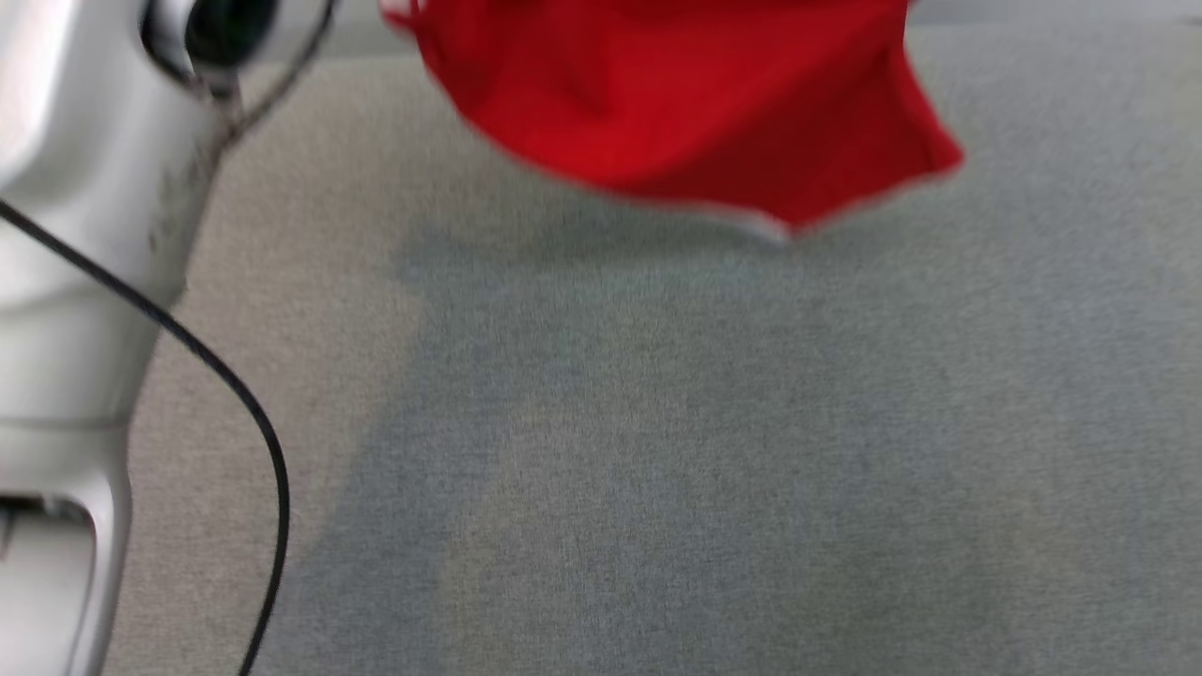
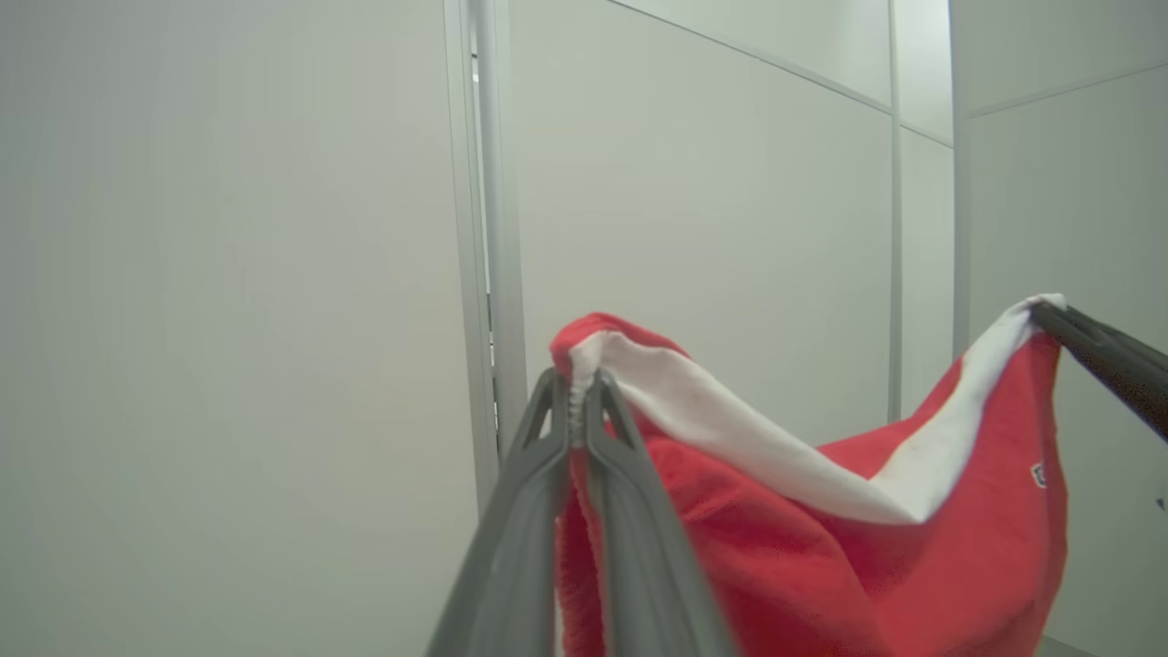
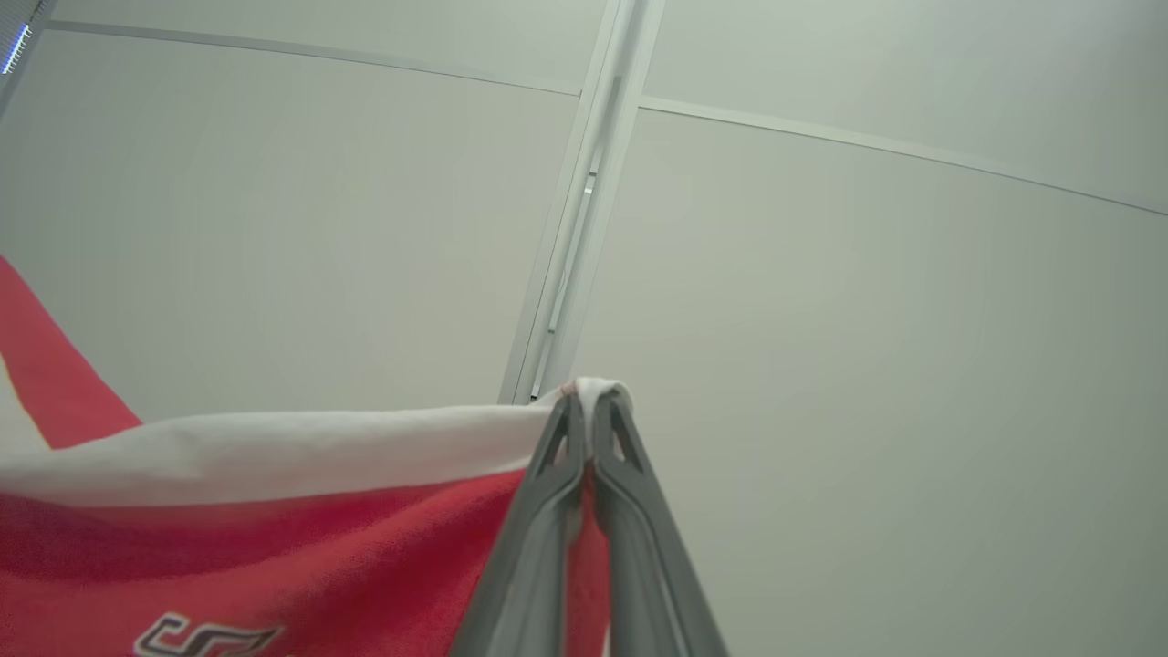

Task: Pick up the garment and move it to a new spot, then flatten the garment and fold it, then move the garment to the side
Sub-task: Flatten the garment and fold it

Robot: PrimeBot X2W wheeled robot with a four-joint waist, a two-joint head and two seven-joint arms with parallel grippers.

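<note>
1. Head view: one red garment (image 1: 695,103) hangs in the air above the grey desk (image 1: 657,488), touching nothing below it. Its top is cut off by the upper edge, and its white-edged lower hem is blurred. One shadow (image 1: 526,310) lies on the desk beneath it. One pale forearm (image 1: 75,282) stands at the left edge, with one black cable (image 1: 235,404) looping down beside it.
2. Left wrist view: two claws. The left claw (image 2: 581,383) has both fingers pressed together on the garment's white band (image 2: 757,447), pinching a bunched corner. The right claw (image 2: 1049,315) enters from the right edge, where it is mostly cut off, and its tip holds the band's other end. The band sags between the two, and the red cloth hangs below out of frame. One small logo (image 2: 1040,474) is too small to read. Pale wall panels (image 2: 228,274) stand behind.
3. Right wrist view: the right claw (image 3: 591,401) is clamped shut on a fold of the white band, which runs off to the left. One emblem (image 3: 205,639) on the red cloth is cut off by the bottom edge.
</note>
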